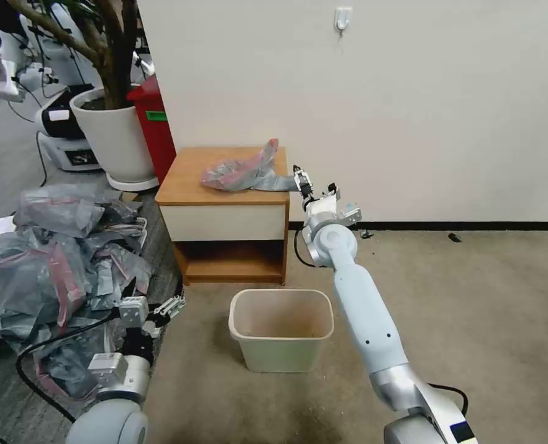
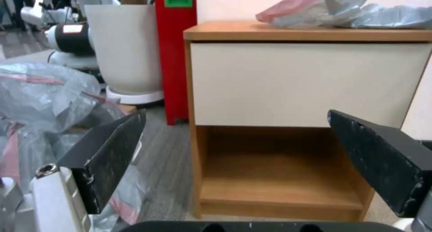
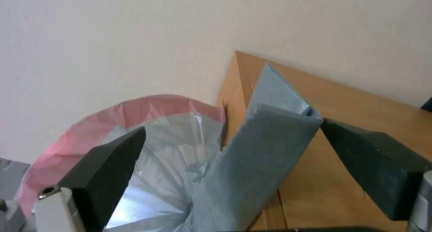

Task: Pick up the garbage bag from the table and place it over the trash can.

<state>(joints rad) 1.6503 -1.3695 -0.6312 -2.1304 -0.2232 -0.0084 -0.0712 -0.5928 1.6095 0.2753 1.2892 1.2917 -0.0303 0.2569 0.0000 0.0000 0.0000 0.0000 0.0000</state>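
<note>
While the right arm reaches out to the table's right edge, the scene reads as follows.

Right gripper (image 1: 302,183): at the right front corner of the table (image 1: 187,176), level with its top; fingers spread apart, grasping nothing.
Right fingers (image 3: 106,171): in the right wrist view, one dark finger stands on each side of the garbage bag's folded grey tail, with a gap left on the left side only.
Garbage bag (image 1: 243,172): lies crumpled on the table top toward its right side; the pink-red rim band rises at its far end, and the flat folded grey tail runs toward the right gripper and ends between the fingertips.
Bag contact: the tail lies between the fingers; the wrist view shows no pad pressed against it.
Left gripper (image 1: 161,306): low at the robot's left, beside the heap of bags (image 1: 52,259) on the floor, well apart from the garbage bag; fingers spread wide, holding nothing.
Left fingers (image 2: 108,157): aimed at the table's lower shelf; the garbage bag sits above them on the top.
Trash can (image 1: 281,330): upright on the floor in front of the table, below the right gripper, unlined.
</note>
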